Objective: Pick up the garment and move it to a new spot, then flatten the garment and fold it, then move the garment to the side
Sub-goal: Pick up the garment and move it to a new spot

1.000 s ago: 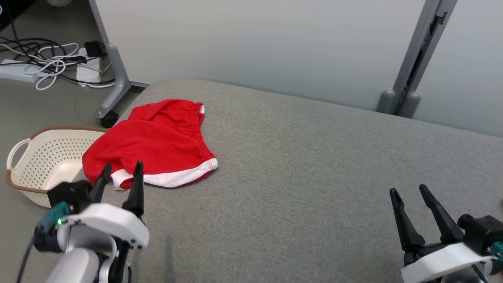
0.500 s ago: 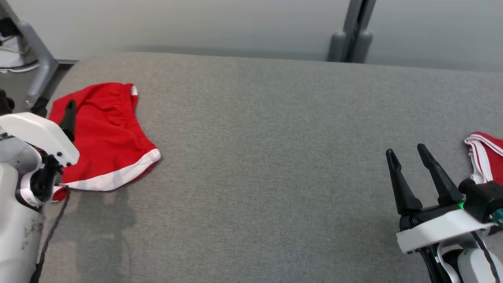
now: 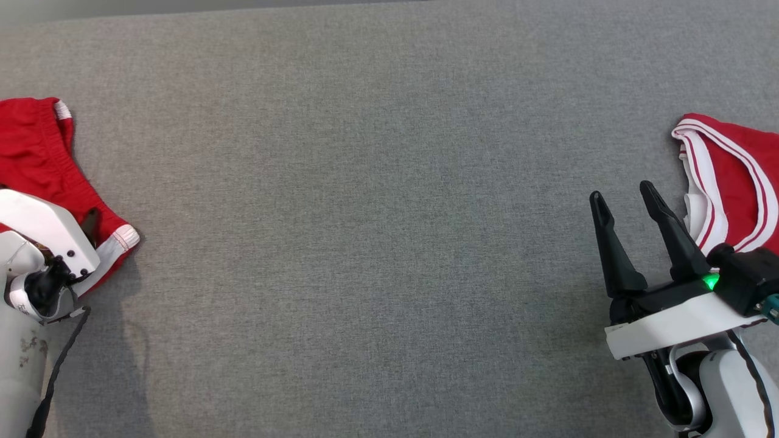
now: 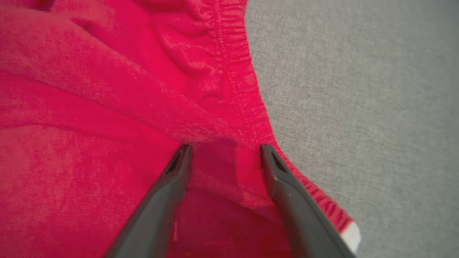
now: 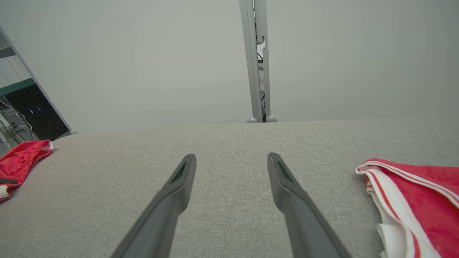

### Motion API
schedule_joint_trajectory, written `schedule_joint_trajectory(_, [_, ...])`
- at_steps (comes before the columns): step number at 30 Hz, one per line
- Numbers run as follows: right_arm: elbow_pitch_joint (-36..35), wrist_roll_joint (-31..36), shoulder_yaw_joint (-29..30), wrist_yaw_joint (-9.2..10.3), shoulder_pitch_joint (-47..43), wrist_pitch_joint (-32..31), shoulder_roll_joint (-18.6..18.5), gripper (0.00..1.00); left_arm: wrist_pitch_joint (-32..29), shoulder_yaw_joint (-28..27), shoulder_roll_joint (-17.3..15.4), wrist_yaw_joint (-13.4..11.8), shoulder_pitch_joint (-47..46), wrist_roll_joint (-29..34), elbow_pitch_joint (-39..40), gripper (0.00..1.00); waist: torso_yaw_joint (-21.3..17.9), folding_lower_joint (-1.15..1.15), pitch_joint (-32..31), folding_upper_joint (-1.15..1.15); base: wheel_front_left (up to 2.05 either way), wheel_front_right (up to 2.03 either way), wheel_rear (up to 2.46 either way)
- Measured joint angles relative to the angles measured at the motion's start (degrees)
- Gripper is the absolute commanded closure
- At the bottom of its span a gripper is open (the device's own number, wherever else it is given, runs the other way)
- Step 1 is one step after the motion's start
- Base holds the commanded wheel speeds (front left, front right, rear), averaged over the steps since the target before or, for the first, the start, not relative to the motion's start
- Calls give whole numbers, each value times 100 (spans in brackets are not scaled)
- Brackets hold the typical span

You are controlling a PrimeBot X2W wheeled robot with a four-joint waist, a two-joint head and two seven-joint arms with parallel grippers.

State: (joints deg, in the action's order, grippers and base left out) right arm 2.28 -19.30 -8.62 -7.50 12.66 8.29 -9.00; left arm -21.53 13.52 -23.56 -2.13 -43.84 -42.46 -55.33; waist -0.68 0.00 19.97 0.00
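Note:
Red shorts [image 3: 36, 146] with a white hem lie at the left edge of the grey padded surface [image 3: 365, 213]. In the left wrist view my left gripper [image 4: 225, 147] stands open right over the shorts [image 4: 107, 89], its tips close to the cloth beside the elastic waistband, with nothing gripped. In the head view its white wrist housing [image 3: 42, 228] covers most of its fingers. My right gripper [image 3: 620, 190] is open and empty at the lower right, just left of a second red garment [image 3: 739, 164] with white striped trim.
The right wrist view looks between the open right gripper [image 5: 231, 156] across the grey surface to a pale wall with a grey post [image 5: 256, 61]. The striped garment [image 5: 423, 190] lies at its right and the red shorts [image 5: 19, 157] far to its left.
The head camera has swung right and tilted down, so the basket, cables and wall have left the picture. My left gripper has moved forward over the shorts. The right arm has also moved, and is somewhat lower.

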Motion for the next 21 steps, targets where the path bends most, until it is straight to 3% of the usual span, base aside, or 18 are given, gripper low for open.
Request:
schedule_joint_trajectory(5, [56,-16,29,1,34,45,-7,0,-186,14,12,250,-219,-94,-391,0,-76,0,128,0,0,0,0])
schedule_joint_trajectory(6, [66,-15,26,1,38,59,-2,0,-189,20,14,278,-237,-96,-443,15,-69,0,125,0,0,0,0])
schedule_joint_trajectory(7, [78,-15,29,0,38,66,2,0,-183,18,22,314,-252,-104,-483,52,-63,0,122,0,0,0,0])
schedule_joint_trajectory(8, [94,-14,29,0,40,67,4,0,-138,16,43,346,-261,-118,-519,100,-56,0,114,0,0,0,0])
schedule_joint_trajectory(21, [467,-105,29,0,-43,234,46,0,595,288,98,820,-65,-30,-602,100,-145,0,-575,0,0,0,0])
